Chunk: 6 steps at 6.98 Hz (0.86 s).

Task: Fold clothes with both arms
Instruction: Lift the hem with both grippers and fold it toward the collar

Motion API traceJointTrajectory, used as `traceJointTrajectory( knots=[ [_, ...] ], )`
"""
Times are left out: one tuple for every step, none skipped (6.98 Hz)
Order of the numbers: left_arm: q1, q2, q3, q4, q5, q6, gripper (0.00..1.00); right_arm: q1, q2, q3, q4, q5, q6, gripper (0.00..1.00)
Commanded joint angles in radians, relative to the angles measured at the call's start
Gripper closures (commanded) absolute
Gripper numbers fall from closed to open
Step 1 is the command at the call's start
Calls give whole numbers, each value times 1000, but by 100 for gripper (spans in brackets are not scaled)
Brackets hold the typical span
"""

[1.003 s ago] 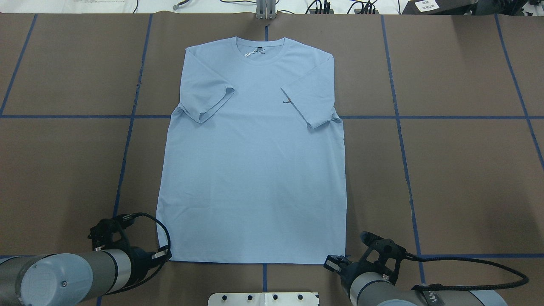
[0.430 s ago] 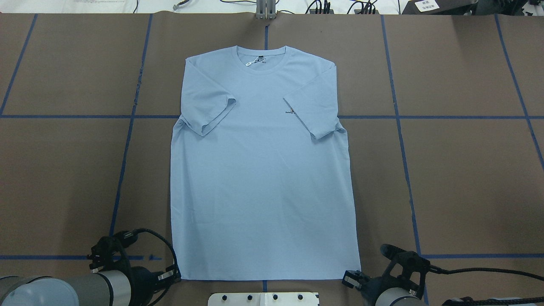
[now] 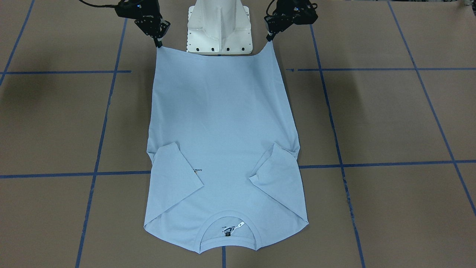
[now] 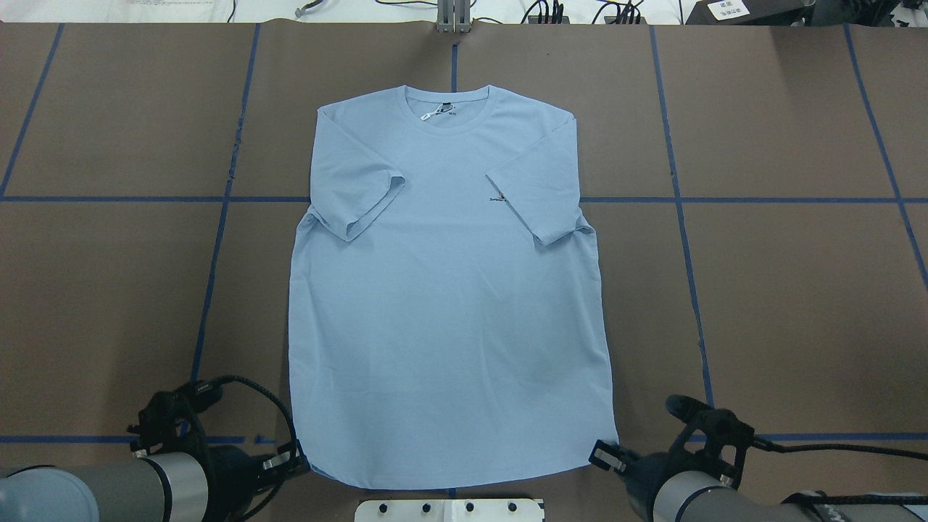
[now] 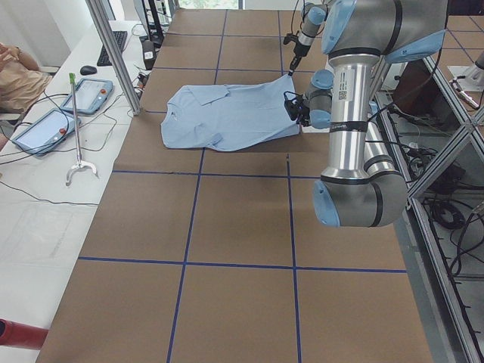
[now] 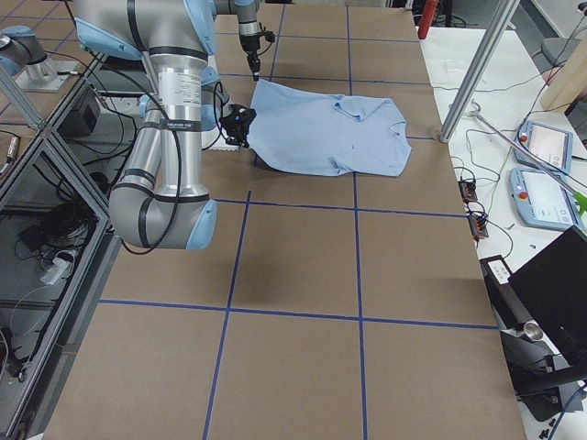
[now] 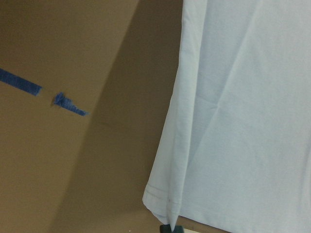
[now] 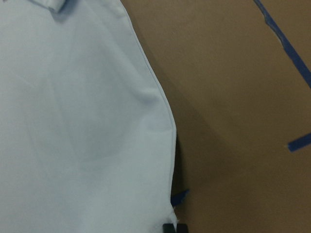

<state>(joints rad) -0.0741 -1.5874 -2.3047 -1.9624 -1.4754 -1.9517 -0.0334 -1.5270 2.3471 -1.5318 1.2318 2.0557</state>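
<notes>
The light blue T-shirt lies face up on the brown table, collar away from the robot, both sleeves folded in over the chest. The small chest print peeks out beside one sleeve. My left gripper is shut on the hem corner on its side and holds it raised off the table; it also shows in the front view. My right gripper is shut on the other hem corner, also raised. Each wrist view shows hem cloth hanging at the fingertips.
The white pedestal base stands just behind the raised hem. Blue tape lines cross the brown table cover. Cables and boxes line the far edge. Tablets lie on a side table.
Both grippers have pulled the hem toward the robot's base. The whole shirt slid that way with them, the collar included. The hem now bows between the two held corners.
</notes>
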Motion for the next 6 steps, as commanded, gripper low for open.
traceJointTrajectory(
  knots=[
    [-137, -60, 8, 13, -3, 170, 100, 139, 80, -17, -8, 14, -116, 100],
    [-241, -124, 63, 14, -8, 274, 100, 273, 134, -47, -10, 125, -200, 100],
    [-328, -162, 129, 11, -13, 340, 100, 403, 234, -148, -10, 261, -262, 100],
    [-414, -249, 213, 14, -16, 393, 100, 485, 334, -264, -5, 285, -328, 100],
    [-497, -332, 354, -1, -28, 451, 100, 573, 356, -355, 2, 311, -432, 100],
    [-545, -403, 460, -4, -26, 494, 100, 648, 414, -465, 36, 337, -496, 100]
  ],
)
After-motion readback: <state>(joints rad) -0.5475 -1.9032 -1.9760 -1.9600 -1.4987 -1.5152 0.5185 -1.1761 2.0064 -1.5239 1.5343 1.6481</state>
